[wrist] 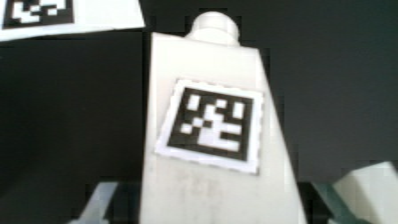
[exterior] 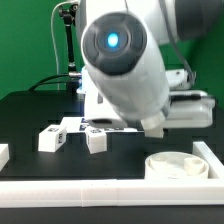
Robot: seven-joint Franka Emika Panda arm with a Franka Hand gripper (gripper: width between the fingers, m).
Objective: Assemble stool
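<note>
Arm [exterior: 125, 70] blocks most of my exterior view: jaws and counter middle hidden behind it; marker board [wrist: 54, 15] cut off at the wrist frame's edge. Black counter [exterior: 30, 110], white rail [exterior: 100, 192], green backdrop [exterior: 25, 40]. Seat [exterior: 180, 165] near the exterior view's right; loose leg [exterior: 52, 139], second leg [exterior: 96, 141] beside. Arm stooped low; jaws pinching third leg [wrist: 210, 125], tag facing the wrist camera.

A robotics lab: black table [exterior: 30, 110], tagged marker board [exterior: 100, 127], green backdrop [exterior: 25, 45].

No word or number is showing; only square black-and-white tags [wrist: 214, 122] are sitting on the leg [wrist: 206, 68] and the marker board [wrist: 107, 14].
</note>
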